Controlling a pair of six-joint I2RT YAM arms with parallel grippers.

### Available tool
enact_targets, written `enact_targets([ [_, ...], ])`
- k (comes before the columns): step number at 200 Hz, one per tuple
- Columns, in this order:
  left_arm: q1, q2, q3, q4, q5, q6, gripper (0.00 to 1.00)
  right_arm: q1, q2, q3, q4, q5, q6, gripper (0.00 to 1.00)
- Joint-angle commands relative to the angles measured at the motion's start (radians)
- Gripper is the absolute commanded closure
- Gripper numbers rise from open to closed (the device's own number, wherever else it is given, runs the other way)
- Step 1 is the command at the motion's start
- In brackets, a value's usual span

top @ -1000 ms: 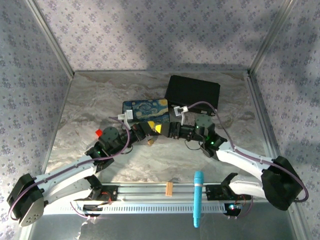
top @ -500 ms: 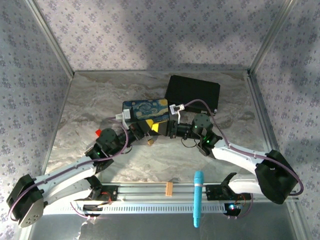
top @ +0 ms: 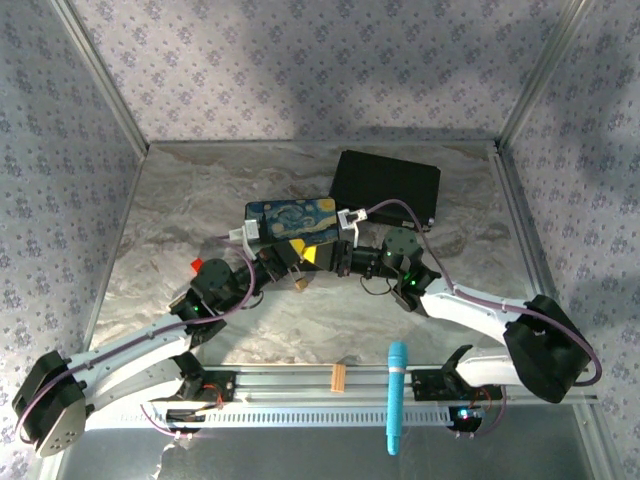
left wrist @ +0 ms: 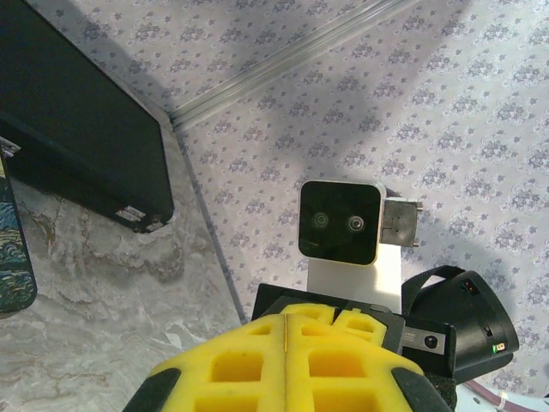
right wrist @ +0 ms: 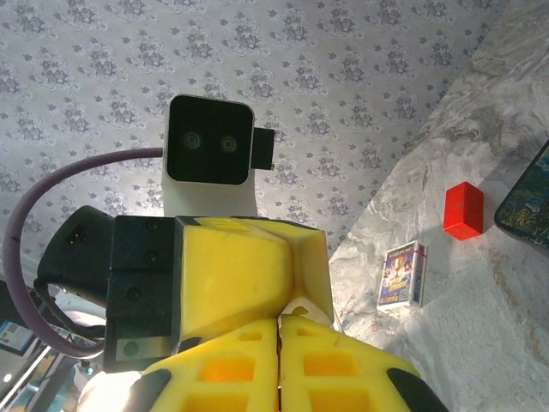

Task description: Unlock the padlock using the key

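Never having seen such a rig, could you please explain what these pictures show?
Two robot arms are bolted at the near edge of a marble-patterned table, each ending in a two-finger gripper with yellow pads. One picture comes from a fixed camera above and behind them; the other two from a camera on each wrist, looking over its own fingers. The left gripper and right gripper face each other closely, both shut; whether anything small is pinched is too hidden to tell. On the table lie a blue painted box, a black case, a red block and a small card box. A wooden peg and a blue pen-like tool rest on the front rail.
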Motion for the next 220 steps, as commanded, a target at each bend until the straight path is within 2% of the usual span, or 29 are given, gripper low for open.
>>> enact_targets([
  [1,0.003,-0.016,-0.002,0.009,-0.03,0.0,1.0,0.014,0.004,0.008,0.005,-0.034,-0.01,0.75],
  [8,0.003,-0.014,-0.001,0.009,-0.03,0.002,1.0,0.016,-0.001,0.007,-0.008,-0.028,-0.019,0.7],
  [28,0.004,-0.011,0.002,0.006,-0.031,0.001,1.0,0.018,-0.002,0.017,-0.027,-0.03,-0.035,0.71],
  [83,0.004,-0.006,0.005,0.0,-0.029,0.004,1.0,0.005,-0.001,0.002,0.005,-0.006,-0.029,0.88],
  [100,0.004,0.0,0.005,0.002,-0.026,0.0,1.0,0.004,0.0,0.003,0.015,-0.001,-0.026,0.88],
  [119,0.003,0.008,-0.001,0.011,-0.024,-0.01,1.0,0.004,0.003,0.006,0.011,0.006,-0.027,0.8],
  [143,0.003,0.013,-0.01,0.021,-0.025,-0.019,1.0,0.003,0.006,0.006,0.017,0.019,-0.027,0.8],
  [174,0.003,0.012,-0.017,0.027,-0.026,-0.016,1.0,0.001,0.021,0.005,0.041,0.022,-0.021,0.88],
  [200,0.004,0.014,-0.017,0.023,-0.025,-0.013,1.0,-0.005,0.029,0.001,0.057,0.011,-0.009,1.0],
  [220,0.005,0.015,-0.015,0.005,-0.029,-0.01,1.0,-0.008,0.027,-0.003,0.053,0.015,-0.009,1.0],
])
